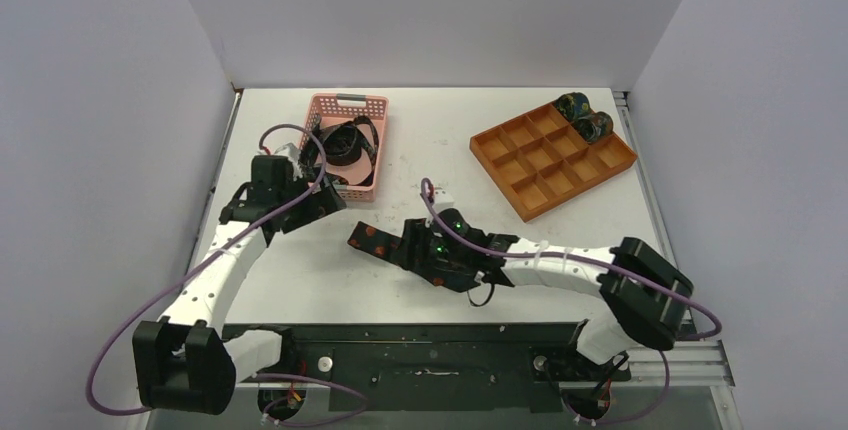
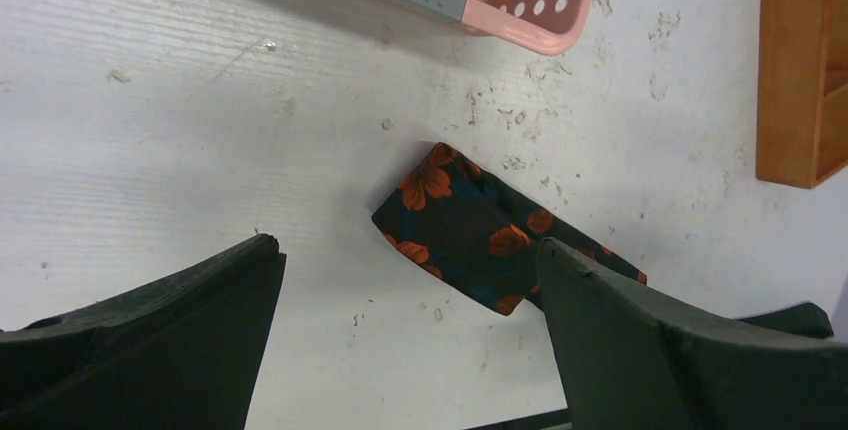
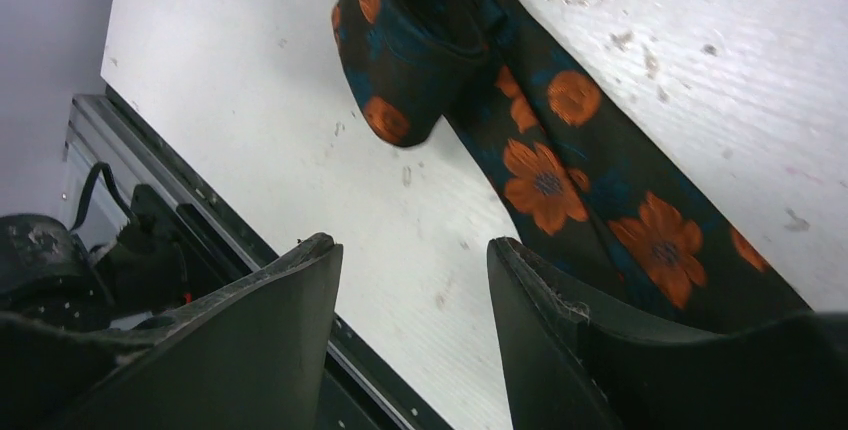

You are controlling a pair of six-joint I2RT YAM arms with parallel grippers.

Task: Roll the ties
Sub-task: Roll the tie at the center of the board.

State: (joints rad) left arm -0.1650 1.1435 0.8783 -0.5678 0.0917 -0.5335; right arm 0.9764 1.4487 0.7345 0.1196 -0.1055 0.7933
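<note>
A dark tie with orange flowers (image 1: pixel 368 239) lies flat on the white table, left of centre. My right gripper (image 1: pixel 408 247) sits over its right part. In the right wrist view the tie (image 3: pixel 590 180) runs diagonally, its far end folded over into a loose loop (image 3: pixel 415 45); my right gripper (image 3: pixel 412 242) is open and empty, its right finger (image 3: pixel 560 340) beside the strip. My left gripper (image 1: pixel 322 200) hovers near the basket, open and empty; in its view (image 2: pixel 405 243) the tie's end (image 2: pixel 465 230) lies ahead. Two rolled ties (image 1: pixel 582 115) sit in the tray's far corner. Further dark ties (image 1: pixel 345 143) fill the basket.
The pink mesh basket (image 1: pixel 372 110) stands at the back left, its corner in the left wrist view (image 2: pixel 540 10). The orange compartment tray (image 1: pixel 530 165) lies at the back right, its edge at the left wrist view's right side (image 2: pixel 800 70). The black front rail (image 3: pixel 250 240) runs just below the right gripper.
</note>
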